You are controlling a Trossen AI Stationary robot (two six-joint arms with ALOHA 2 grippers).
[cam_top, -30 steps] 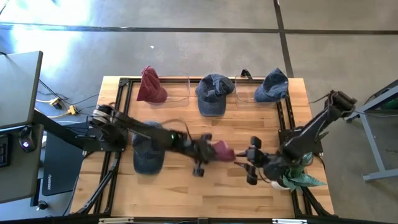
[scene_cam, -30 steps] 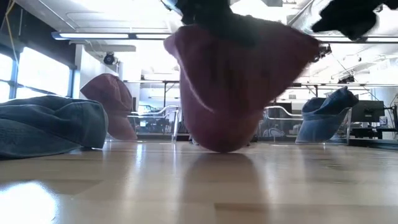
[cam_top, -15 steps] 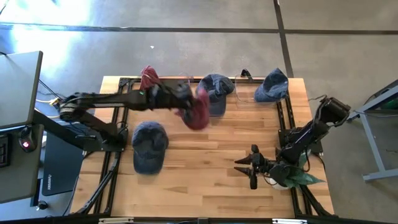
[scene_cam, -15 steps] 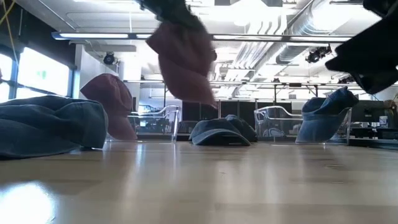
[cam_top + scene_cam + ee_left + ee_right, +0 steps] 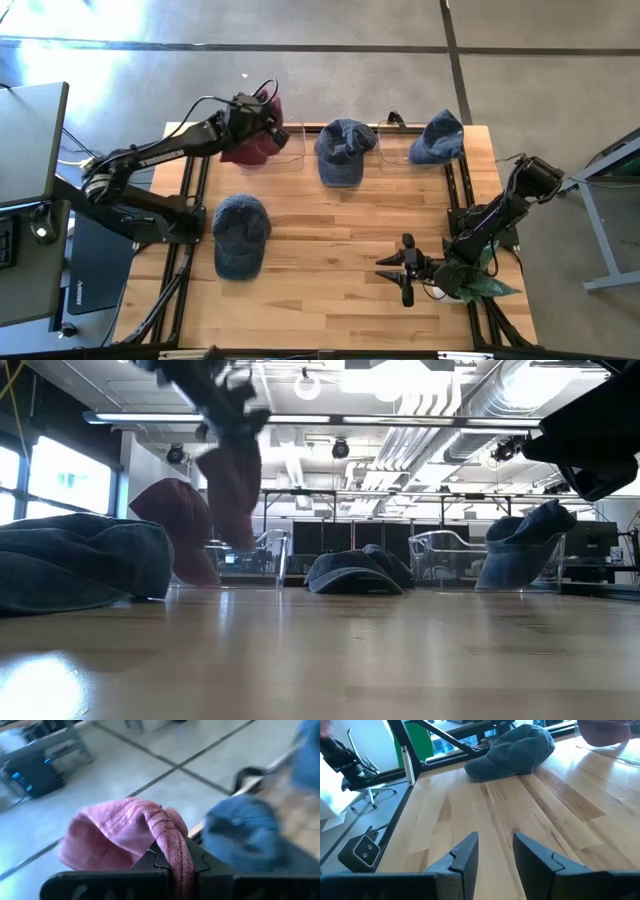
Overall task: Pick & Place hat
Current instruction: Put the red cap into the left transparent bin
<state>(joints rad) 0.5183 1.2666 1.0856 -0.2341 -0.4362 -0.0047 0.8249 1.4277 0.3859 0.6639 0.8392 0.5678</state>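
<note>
A pink-red hat hangs in the air at the table's far left, with my left gripper shut on it. Just beside it a second red hat sits over a clear stand. Blue hats sit on the table between the two stands and on the right stand. Another blue hat lies flat on the table at the left. My right gripper stands open low over the table's near right, with nothing between its fingers. My left gripper pinches a bunched fold of the pink-red hat between its two fingers. The rest of the cloth bulges out beyond the fingertips. In the low view the hat hangs slack below the gripper, clear of the table.
A black frame borders the wooden table. Green cloth lies by the right arm's base. Bare wood spreads between the left blue hat and my right gripper.
My left gripper has swung up from the table's middle to the far left corner, carrying the pink-red hat, which has come clear of the table and now hangs by the red hat's stand. My right gripper has sunk a little.
</note>
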